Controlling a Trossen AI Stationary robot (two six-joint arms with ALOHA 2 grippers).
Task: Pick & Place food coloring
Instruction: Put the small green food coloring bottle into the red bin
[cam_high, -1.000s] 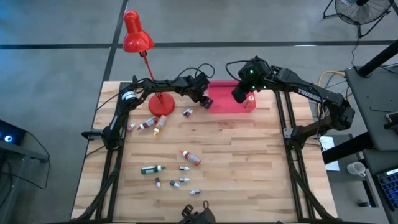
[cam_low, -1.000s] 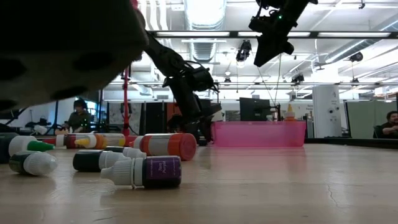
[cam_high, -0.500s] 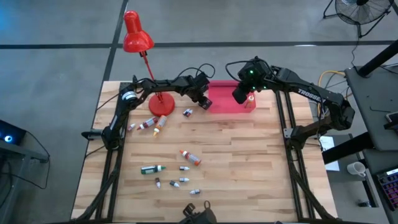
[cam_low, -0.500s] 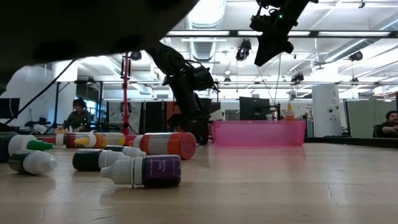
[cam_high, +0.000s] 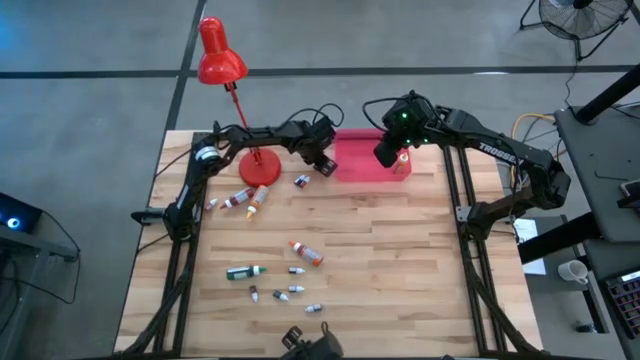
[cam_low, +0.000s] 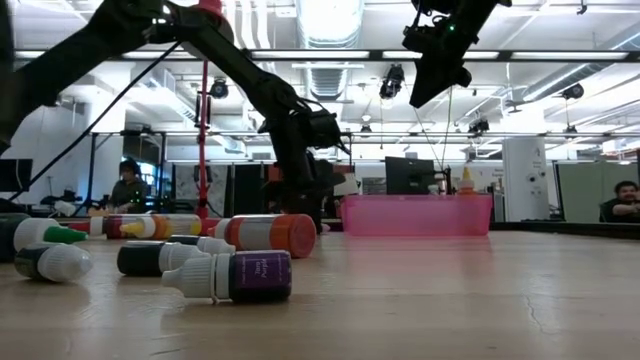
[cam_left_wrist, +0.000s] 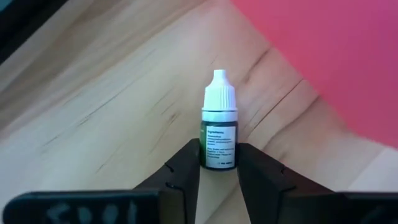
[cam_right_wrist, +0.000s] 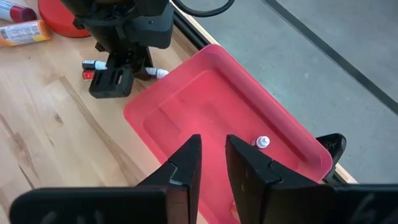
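Dark left pincer (cam_left_wrist: 218, 163), upper centre, is just closing on a small white-capped dropper bottle (cam_left_wrist: 219, 127) beside the pink plastic tray (cam_high: 370, 165), ready for lifting; right pincer (cam_right_wrist: 212, 160) hovers nearly shut, empty.

A large open-plan robotics lab or workshop: the low view looks past the wooden bench (cam_low: 480, 290) into a wide hall with exposed ceiling ducts (cam_low: 330, 75), rows of strip lights (cam_low: 520, 55), dark monitors (cam_low: 408, 175) and people seated at distant desks (cam_low: 127, 185). From above, bare grey concrete floor (cam_high: 400, 35) and a standing fan (cam_high: 575, 15) surround the rig
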